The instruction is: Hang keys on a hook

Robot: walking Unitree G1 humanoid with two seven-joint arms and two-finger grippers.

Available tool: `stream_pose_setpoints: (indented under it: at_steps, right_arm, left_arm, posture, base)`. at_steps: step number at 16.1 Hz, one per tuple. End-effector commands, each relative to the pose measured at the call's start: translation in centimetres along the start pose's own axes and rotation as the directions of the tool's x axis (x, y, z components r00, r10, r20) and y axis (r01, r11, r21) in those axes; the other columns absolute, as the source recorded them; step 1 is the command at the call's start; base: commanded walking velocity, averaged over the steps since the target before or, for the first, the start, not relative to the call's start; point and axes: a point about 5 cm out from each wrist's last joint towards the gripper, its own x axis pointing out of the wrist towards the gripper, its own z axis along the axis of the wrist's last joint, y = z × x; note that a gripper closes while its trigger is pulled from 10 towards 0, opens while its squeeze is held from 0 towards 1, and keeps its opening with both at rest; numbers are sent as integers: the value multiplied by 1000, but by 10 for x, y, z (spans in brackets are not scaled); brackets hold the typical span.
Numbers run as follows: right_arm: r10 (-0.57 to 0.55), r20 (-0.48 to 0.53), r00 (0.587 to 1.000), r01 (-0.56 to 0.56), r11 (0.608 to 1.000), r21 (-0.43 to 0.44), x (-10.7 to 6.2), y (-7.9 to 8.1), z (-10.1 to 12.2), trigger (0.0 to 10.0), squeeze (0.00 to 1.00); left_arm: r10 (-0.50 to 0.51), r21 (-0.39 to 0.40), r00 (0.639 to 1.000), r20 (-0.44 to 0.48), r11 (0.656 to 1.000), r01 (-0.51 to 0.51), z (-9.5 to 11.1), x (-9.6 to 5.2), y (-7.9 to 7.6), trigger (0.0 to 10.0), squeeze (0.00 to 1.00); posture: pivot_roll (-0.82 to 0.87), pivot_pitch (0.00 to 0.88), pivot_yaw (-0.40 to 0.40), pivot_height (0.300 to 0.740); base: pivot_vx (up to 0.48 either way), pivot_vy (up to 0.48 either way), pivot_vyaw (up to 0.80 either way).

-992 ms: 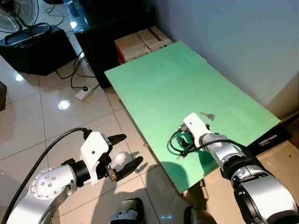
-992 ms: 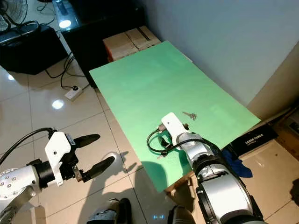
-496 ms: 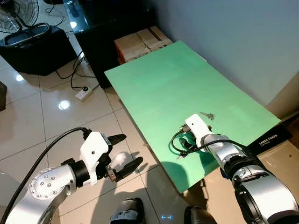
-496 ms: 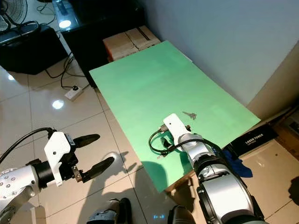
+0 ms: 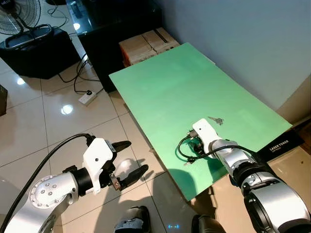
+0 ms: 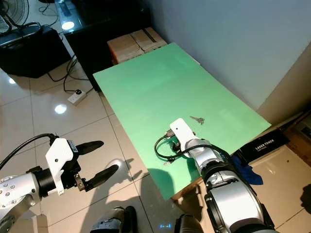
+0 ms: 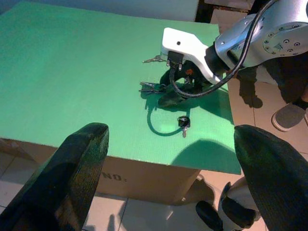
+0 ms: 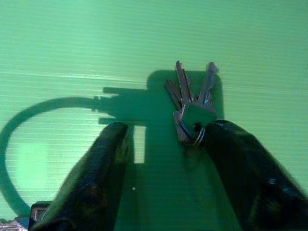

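I have the right gripper (image 8: 159, 159) down low over the green counter (image 5: 165, 92), fingers spread, with the bunch of keys (image 8: 190, 106) lying flat just ahead of the tips. One finger (image 8: 240, 168) sits right beside the key ring, so the bunch is not yet squarely between the two; I judge a small shift is needed before closing, since flat keys on a smooth board slide easily. A separate small key (image 5: 216, 120) lies further along the counter, near the wall side. The left gripper (image 5: 124, 162) hangs open over the tiled floor (image 5: 29, 121), parked clear of the work. I see no hook from here, so the hanging comes later.
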Motion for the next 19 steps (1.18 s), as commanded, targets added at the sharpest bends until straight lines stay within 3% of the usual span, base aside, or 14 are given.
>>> stream_pose_setpoints:
  at_steps: [1,19]
  right_arm:
    - [14,-19,1000,-14,1000,19,1,4,-5,0,0]
    - [2,-12,1000,-2,999,35,0,2,-5,0,0]
  left_arm:
    - [-12,10,1000,3,1000,12,4,-3,-1,10000,0]
    - [-14,6,1000,6,1000,14,6,0,0,10000,0]
  posture:
    - [149,165,125,740]
    - [146,170,130,740]
  base:
    - [0,0,0]
    - [0,0,0]
